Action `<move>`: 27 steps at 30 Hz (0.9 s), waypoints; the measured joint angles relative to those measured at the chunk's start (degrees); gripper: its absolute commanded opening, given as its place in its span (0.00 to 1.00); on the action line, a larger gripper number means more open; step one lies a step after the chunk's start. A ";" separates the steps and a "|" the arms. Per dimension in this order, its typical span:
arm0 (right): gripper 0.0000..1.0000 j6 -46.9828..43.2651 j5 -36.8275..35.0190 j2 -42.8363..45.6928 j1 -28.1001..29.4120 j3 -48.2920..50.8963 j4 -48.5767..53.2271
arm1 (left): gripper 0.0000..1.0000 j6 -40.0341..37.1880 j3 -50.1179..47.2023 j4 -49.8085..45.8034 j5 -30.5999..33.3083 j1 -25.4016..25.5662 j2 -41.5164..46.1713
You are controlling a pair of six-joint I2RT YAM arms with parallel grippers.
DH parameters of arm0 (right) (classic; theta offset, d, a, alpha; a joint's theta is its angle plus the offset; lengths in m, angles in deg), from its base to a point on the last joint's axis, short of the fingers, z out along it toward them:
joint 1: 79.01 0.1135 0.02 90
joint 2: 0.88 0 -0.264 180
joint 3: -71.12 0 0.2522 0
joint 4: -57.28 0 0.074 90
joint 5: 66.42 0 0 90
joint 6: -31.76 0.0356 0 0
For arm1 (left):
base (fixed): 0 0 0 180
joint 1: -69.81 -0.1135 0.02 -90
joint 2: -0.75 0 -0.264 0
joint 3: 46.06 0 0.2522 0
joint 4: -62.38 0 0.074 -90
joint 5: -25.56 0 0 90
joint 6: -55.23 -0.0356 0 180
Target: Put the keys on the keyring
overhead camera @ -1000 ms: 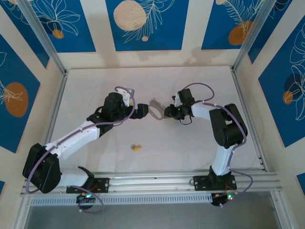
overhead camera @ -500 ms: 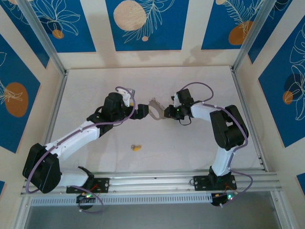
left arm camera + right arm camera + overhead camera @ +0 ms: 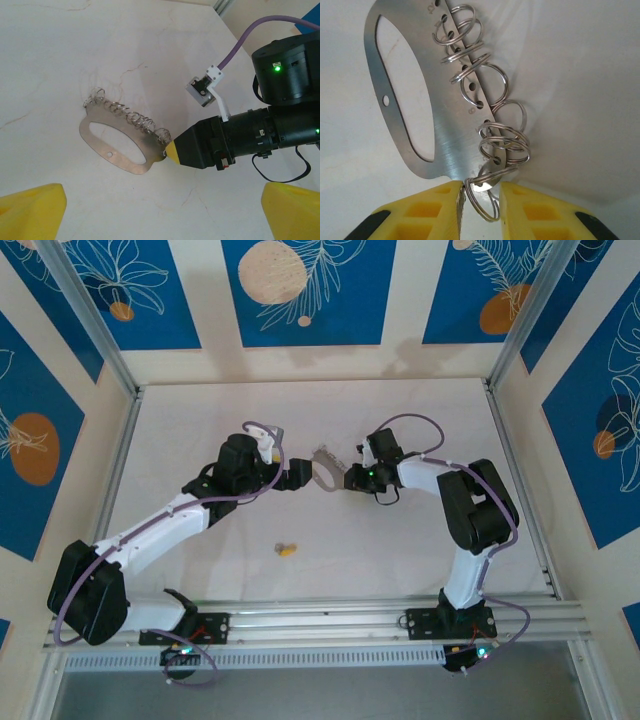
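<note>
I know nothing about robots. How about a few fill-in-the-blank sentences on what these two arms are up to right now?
1. The right gripper is closing on one end of the keyring, whose long side carries a row of small wire ____.
2. The left gripper holds nothing; its jaws stand wide ____.
3. The key with the yellow head lies on the ____, touched by neither gripper.

Missing words: rings; open; table.
</note>
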 measured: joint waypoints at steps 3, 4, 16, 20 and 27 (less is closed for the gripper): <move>0.26 -0.42 -0.70 -0.17 0.13 0.00 0.48 | 1.00 0.00 0.00 0.00 -0.07 0.00 0.00; 0.23 -0.48 -0.87 -0.20 0.17 -0.02 0.61 | 1.00 0.00 0.00 0.00 -0.07 0.00 0.00; 0.00 -1.53 -1.20 -0.42 0.31 -0.96 0.85 | 1.00 0.00 0.00 0.02 -0.11 0.07 -0.04; 0.00 -1.55 -1.27 -0.11 0.31 -0.96 1.51 | 1.00 0.00 0.00 0.00 -0.09 0.09 -0.04; 0.00 -3.58 -0.87 9.40 0.31 -0.94 4.46 | 1.00 0.24 0.00 -1.51 1.70 0.11 0.13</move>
